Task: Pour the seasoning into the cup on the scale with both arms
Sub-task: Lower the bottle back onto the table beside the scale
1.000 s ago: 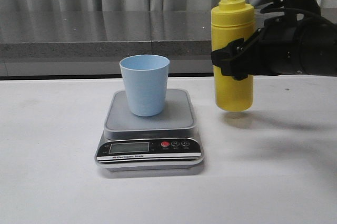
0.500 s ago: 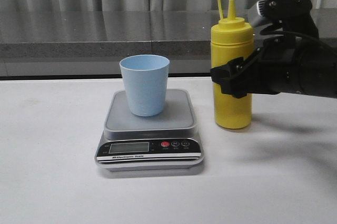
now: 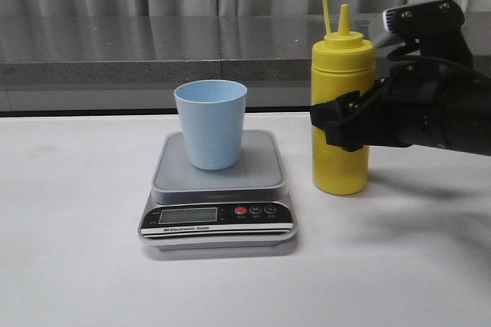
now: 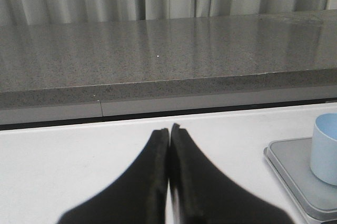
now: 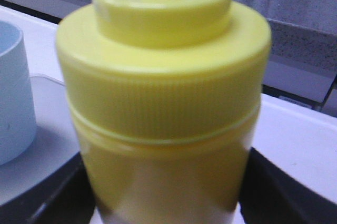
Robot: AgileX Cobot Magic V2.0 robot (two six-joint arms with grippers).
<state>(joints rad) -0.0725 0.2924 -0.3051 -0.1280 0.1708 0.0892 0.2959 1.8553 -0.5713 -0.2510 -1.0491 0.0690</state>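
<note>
The yellow seasoning bottle [image 3: 342, 74] [image 5: 163, 87] stands upright on the white table just right of the scale [image 3: 261, 170], its tethered cap sticking up beside the nozzle. My right gripper [image 3: 339, 124] [image 5: 166, 197] reaches in from the right and is shut on the bottle's middle, a finger pressed against each side. The light blue cup [image 3: 211, 123] [image 5: 10, 98] stands upright on the scale's grey platform. In the left wrist view my left gripper [image 4: 169, 130] is shut and empty, well above the table and off to one side of the scale [image 4: 292, 163] and cup [image 4: 326, 148].
A grey stone ledge [image 3: 153, 43] runs along the back of the white table [image 3: 77, 265], with grey curtains behind it. The scale's front panel with display and red button [image 3: 240, 210] faces the camera. The left arm is out of the front view.
The right gripper has lowered the seasoning bottle from a little above the table until its base rests on the surface, shifting slightly right. Cup and scale have not moved.
</note>
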